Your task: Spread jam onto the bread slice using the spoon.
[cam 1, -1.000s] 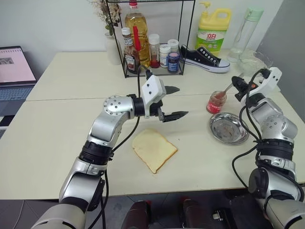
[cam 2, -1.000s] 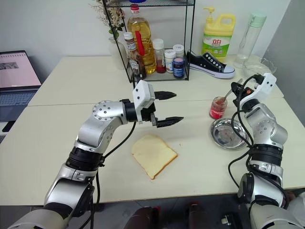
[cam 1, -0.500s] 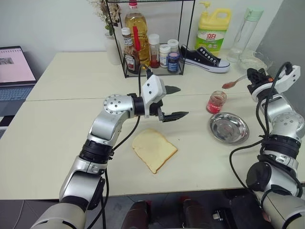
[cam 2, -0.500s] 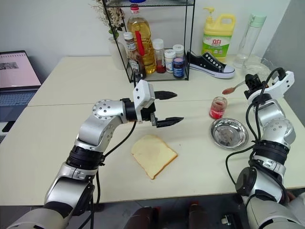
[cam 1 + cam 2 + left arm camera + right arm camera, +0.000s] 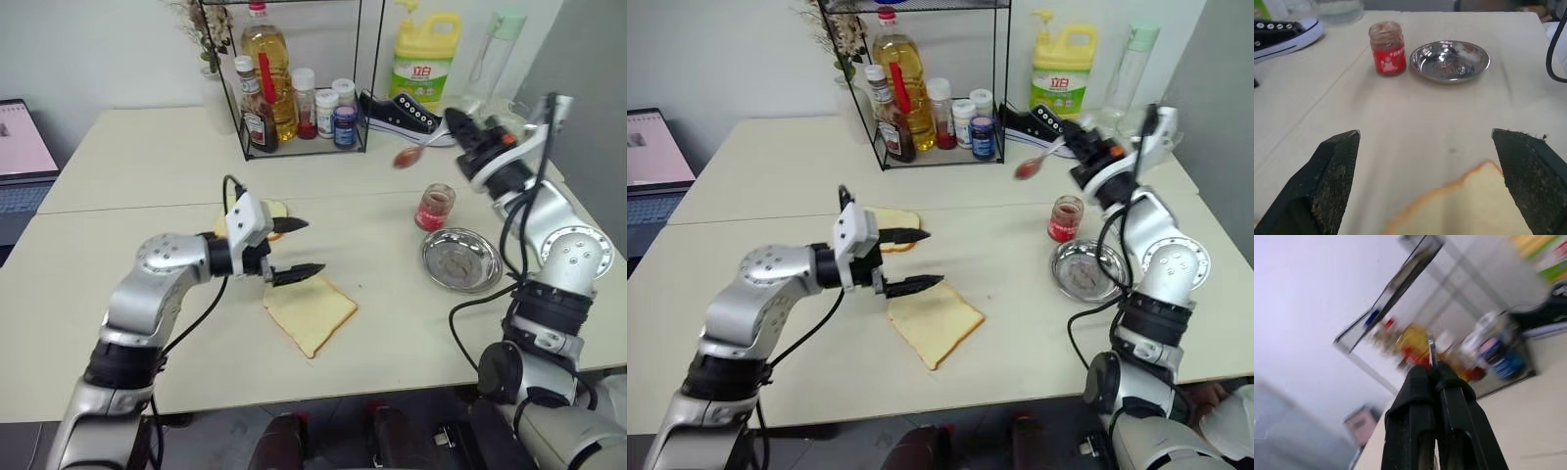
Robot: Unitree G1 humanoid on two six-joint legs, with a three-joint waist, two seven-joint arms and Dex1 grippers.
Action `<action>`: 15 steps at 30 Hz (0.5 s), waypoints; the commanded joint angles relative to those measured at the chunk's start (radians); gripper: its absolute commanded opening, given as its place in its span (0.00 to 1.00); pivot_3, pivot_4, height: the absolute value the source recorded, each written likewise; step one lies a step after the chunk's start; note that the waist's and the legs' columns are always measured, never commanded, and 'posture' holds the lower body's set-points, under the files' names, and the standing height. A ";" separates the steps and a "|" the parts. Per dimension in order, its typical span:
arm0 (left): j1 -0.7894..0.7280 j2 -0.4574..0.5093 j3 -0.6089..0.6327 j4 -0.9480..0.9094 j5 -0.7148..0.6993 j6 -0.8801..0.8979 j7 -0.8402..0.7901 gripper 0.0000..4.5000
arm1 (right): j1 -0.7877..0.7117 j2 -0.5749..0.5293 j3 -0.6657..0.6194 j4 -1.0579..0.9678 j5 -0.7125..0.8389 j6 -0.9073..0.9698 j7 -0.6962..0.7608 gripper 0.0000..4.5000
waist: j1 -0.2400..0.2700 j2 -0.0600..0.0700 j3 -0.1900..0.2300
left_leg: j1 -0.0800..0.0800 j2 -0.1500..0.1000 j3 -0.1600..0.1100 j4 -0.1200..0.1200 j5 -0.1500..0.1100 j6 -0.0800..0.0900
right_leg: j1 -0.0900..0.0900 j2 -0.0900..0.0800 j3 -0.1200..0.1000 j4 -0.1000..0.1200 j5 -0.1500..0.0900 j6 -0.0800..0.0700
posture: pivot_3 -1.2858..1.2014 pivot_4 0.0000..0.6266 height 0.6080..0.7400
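Pale counter (image 5: 118,166) from my head view: right tool (image 5: 458,124) pinches the spoon (image 5: 419,149), its jam (image 5: 403,159) raised above the jar (image 5: 434,207). Left tool (image 5: 294,249) gapes wide, empty, over the bread slice (image 5: 309,311). I judge the scoop done; next, carry it across and lower onto bread.

Left wrist view adds the steel dish (image 5: 1450,60) beside the jar.

Right wrist view shows clamped fingers (image 5: 1418,426).

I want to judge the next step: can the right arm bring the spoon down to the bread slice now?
Probably yes. The right gripper holds the spoon in the air, and the tabletop between it and the bread slice looks free. The open left gripper hovers by the slice's far edge, leaving most exposed.
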State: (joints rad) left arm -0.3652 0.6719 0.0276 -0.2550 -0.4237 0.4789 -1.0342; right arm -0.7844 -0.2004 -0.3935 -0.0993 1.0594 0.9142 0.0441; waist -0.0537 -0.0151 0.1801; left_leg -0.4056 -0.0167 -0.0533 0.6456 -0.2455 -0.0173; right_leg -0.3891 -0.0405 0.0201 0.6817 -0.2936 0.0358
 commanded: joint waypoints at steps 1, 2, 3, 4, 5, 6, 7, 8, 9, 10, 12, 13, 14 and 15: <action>0.163 0.043 0.149 -0.207 -0.099 0.100 0.064 1.00 | 0.042 -0.028 0.205 -0.163 -0.042 0.021 0.147 0.01 | 0.000 0.000 0.000 | 0.000 0.000 0.000 0.000 0.000 0.000 | 0.000 0.000 0.000 0.000 0.000 0.000 | 0.52 0.24 1.00; 0.219 0.048 0.181 -0.252 -0.115 0.116 0.080 1.00 | 0.059 -0.039 0.258 -0.184 -0.068 0.010 0.190 0.01 | 0.003 0.000 0.000 | 0.000 0.000 0.000 0.000 0.000 0.000 | 0.000 0.000 0.000 -0.001 0.000 0.000 | 0.52 0.24 1.00; 0.273 0.051 0.209 -0.293 -0.126 0.127 0.096 1.00 | 0.077 -0.052 0.310 -0.199 -0.101 -0.010 0.235 0.01 | 0.007 0.000 0.000 | 0.000 0.000 0.000 0.000 0.000 0.000 | 0.000 0.000 0.000 -0.001 0.000 0.000 | 0.52 0.24 1.00; 0.333 0.050 0.236 -0.339 -0.133 0.137 0.113 1.00 | 0.097 -0.066 0.363 -0.207 -0.140 -0.036 0.284 0.01 | 0.011 0.000 0.000 | 0.000 0.000 0.000 0.000 0.000 0.000 | 0.000 0.000 -0.001 -0.001 0.000 0.000 | 0.52 0.24 1.00; 0.401 0.044 0.258 -0.386 -0.131 0.138 0.132 1.00 | 0.115 -0.081 0.421 -0.211 -0.187 -0.069 0.337 0.01 | 0.015 -0.001 0.000 | 0.000 0.000 0.000 0.001 0.000 0.000 | 0.001 0.000 -0.001 -0.001 0.000 0.000 | 0.52 0.24 1.00; 0.442 0.041 0.270 -0.415 -0.131 0.139 0.146 1.00 | 0.126 -0.091 0.455 -0.209 -0.220 -0.095 0.374 0.01 | 0.019 -0.001 0.000 | 0.000 -0.001 -0.001 0.001 0.000 0.000 | 0.001 0.000 -0.001 -0.002 0.000 0.000 | 0.52 0.24 1.00; 0.510 0.028 0.285 -0.450 -0.122 0.127 0.161 1.00 | 0.136 -0.100 0.503 -0.202 -0.265 -0.136 0.421 0.01 | 0.022 -0.001 0.000 | 0.001 -0.001 0.000 0.001 0.000 0.000 | 0.002 -0.001 -0.001 -0.002 0.000 0.000 | 0.52 0.24 1.00; 0.569 0.015 0.299 -0.476 -0.117 0.116 0.177 1.00 | 0.143 -0.106 0.543 -0.189 -0.308 -0.176 0.461 0.01 | 0.024 -0.001 0.000 | 0.001 -0.002 0.000 0.001 0.000 0.000 | 0.002 -0.002 -0.001 -0.002 0.000 0.000 | 0.52 0.24 1.00; 0.621 0.002 0.312 -0.498 -0.116 0.107 0.190 1.00 | 0.148 -0.115 0.585 -0.175 -0.362 -0.226 0.501 0.01 | 0.025 -0.001 0.000 | 0.001 -0.002 0.000 0.001 0.000 0.000 | 0.002 -0.003 -0.001 -0.001 0.000 0.000 | 0.52 0.24 1.00; 0.667 -0.009 0.323 -0.516 -0.114 0.095 0.199 1.00 | 0.152 -0.122 0.621 -0.161 -0.408 -0.273 0.540 0.01 | 0.025 -0.001 0.000 | 0.002 -0.003 0.000 0.000 0.000 0.000 | 0.002 -0.004 -0.001 -0.001 0.000 0.000 | 0.52 0.24 1.00; 0.733 -0.023 0.340 -0.548 -0.114 0.078 0.211 1.00 | 0.158 -0.128 0.671 -0.136 -0.483 -0.357 0.603 0.01 | 0.027 -0.001 0.000 | 0.002 -0.003 -0.001 0.000 0.000 0.000 | 0.003 -0.004 -0.001 -0.001 0.000 0.000 | 0.52 0.24 1.00; 0.766 -0.032 0.351 -0.565 -0.117 0.072 0.219 1.00 | 0.162 -0.126 0.688 -0.126 -0.507 -0.389 0.632 0.01 | 0.027 -0.002 -0.001 | 0.003 -0.003 -0.001 0.000 0.000 0.000 | 0.003 -0.004 -0.002 -0.001 0.000 0.000 | 0.52 0.24 1.00; 0.798 -0.040 0.359 -0.579 -0.118 0.063 0.224 1.00 | 0.166 -0.123 0.701 -0.118 -0.531 -0.424 0.659 0.01 | 0.027 -0.002 -0.001 | 0.003 -0.003 -0.001 0.000 0.000 0.000 | 0.004 -0.004 -0.002 -0.001 0.000 -0.001 | 0.52 0.24 1.00; 0.823 -0.045 0.364 -0.589 -0.117 0.055 0.227 1.00 | 0.168 -0.122 0.714 -0.112 -0.553 -0.455 0.682 0.01 | 0.027 -0.002 -0.001 | 0.003 -0.003 -0.001 0.000 0.000 0.000 | 0.004 -0.004 -0.002 -0.002 0.000 -0.001 | 0.52 0.24 1.00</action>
State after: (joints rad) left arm 0.4379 0.6330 0.3607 -0.7935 -0.5319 0.5641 -0.8164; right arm -0.6117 -0.3264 0.3070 -0.1969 0.5431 0.5362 0.6753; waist -0.0268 -0.0168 0.1795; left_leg -0.4022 -0.0197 -0.0546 0.6459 -0.2457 -0.0175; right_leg -0.3850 -0.0447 0.0180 0.6800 -0.2933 0.0353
